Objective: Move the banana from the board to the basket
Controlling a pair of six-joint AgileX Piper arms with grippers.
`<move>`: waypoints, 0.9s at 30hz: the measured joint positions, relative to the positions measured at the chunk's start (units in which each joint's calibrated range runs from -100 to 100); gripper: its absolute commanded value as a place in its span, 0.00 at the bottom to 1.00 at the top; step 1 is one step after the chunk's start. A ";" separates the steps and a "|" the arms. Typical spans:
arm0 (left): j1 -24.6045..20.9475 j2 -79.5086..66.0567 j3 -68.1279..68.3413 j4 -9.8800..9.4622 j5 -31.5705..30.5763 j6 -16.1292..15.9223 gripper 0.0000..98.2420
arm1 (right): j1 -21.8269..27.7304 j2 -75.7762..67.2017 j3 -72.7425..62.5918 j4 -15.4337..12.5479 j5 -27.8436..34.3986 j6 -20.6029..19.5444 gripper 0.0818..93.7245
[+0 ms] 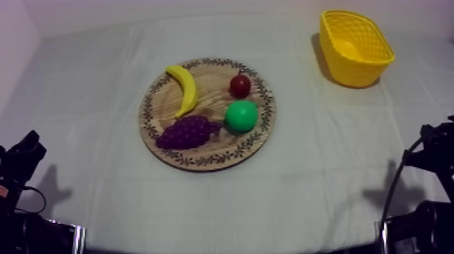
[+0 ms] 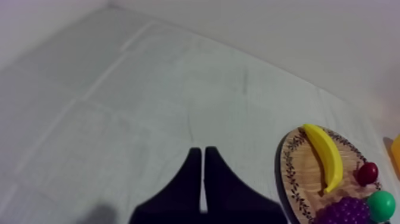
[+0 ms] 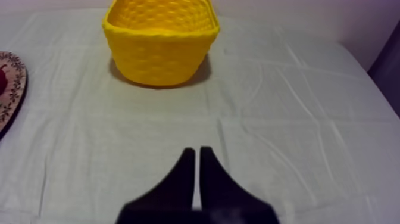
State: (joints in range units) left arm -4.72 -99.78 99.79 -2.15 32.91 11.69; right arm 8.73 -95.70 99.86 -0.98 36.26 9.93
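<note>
Top view showed the banana lying on the wooden board, pickup not begun; left claw and right claw were closed, empty, so one needed opening over it.

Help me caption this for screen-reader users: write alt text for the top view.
A round wooden board in the middle of a cloth-covered table holds a banana, a bunch of grapes, a small red fruit and a green fruit. A yellow basket stands apart at the far right, and the left arm and right arm sit low at the near corners.
</note>
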 measured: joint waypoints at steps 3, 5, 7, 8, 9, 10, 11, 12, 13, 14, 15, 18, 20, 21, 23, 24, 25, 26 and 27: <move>0.00 0.00 0.00 0.00 0.00 0.00 0.00 | 0.00 0.00 0.00 0.00 0.00 0.00 0.01; 0.00 0.00 0.00 0.00 0.00 0.00 0.00 | 0.00 0.00 0.00 0.00 0.10 0.00 0.01; 0.00 0.00 0.00 0.00 0.00 0.00 0.00 | 0.00 0.00 0.00 0.00 0.10 0.00 0.01; 0.00 0.00 0.00 0.00 0.00 0.00 0.00 | 0.00 0.00 0.00 0.00 0.10 0.00 0.01; 0.00 0.00 0.00 0.00 0.00 0.00 0.00 | 0.00 0.00 0.00 0.00 0.10 0.00 0.01; 0.00 0.00 0.00 0.00 0.00 0.00 0.00 | 0.00 0.00 0.00 0.00 0.10 0.00 0.01; 0.00 0.00 0.00 0.00 0.00 0.00 0.00 | 0.00 0.00 0.00 0.00 0.10 0.00 0.01; 0.00 0.00 0.00 0.00 0.00 0.00 0.00 | 0.00 0.00 0.00 0.00 0.10 0.00 0.01; 0.00 0.00 0.00 0.00 0.00 0.00 0.00 | 0.00 0.00 0.00 0.00 0.10 0.00 0.01; 0.00 0.00 0.00 0.00 0.00 0.00 0.00 | 0.09 0.00 0.00 0.00 0.10 0.00 0.01; 0.00 0.00 0.00 0.00 0.00 0.00 0.00 | 0.24 0.00 0.00 0.00 0.10 0.00 0.01; 0.00 0.00 0.00 0.00 0.00 -0.01 0.00 | 0.94 0.00 0.00 0.00 0.02 0.00 0.01; 0.00 0.00 0.00 0.00 0.00 -0.01 0.00 | 1.10 0.00 0.00 0.00 -0.74 -0.44 0.01; 0.00 0.00 0.00 0.00 0.00 -0.01 0.00 | 1.10 0.41 0.00 -0.26 -1.31 -0.80 0.01; 0.00 0.00 0.00 0.00 0.00 -0.01 0.00 | 0.82 2.09 -0.25 -0.36 -2.01 -1.30 0.01; 0.00 0.00 0.00 0.00 0.00 -0.01 0.00 | 0.46 3.13 -0.93 0.10 -1.79 -1.77 0.01; 0.00 0.00 0.00 0.00 0.00 -0.01 0.00 | -0.18 4.66 -2.09 0.97 -1.71 -2.50 0.01; 0.00 0.00 0.00 0.00 0.00 -0.01 0.00 | -0.92 6.41 -3.69 2.18 -1.90 -3.38 0.01; 0.00 0.00 0.00 0.00 0.00 -0.01 0.00 | -1.72 8.45 -5.67 3.39 -2.32 -4.23 0.01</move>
State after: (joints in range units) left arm -4.72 -99.78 99.79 -2.15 32.91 11.68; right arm 7.01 -87.25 94.19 2.41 33.93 5.69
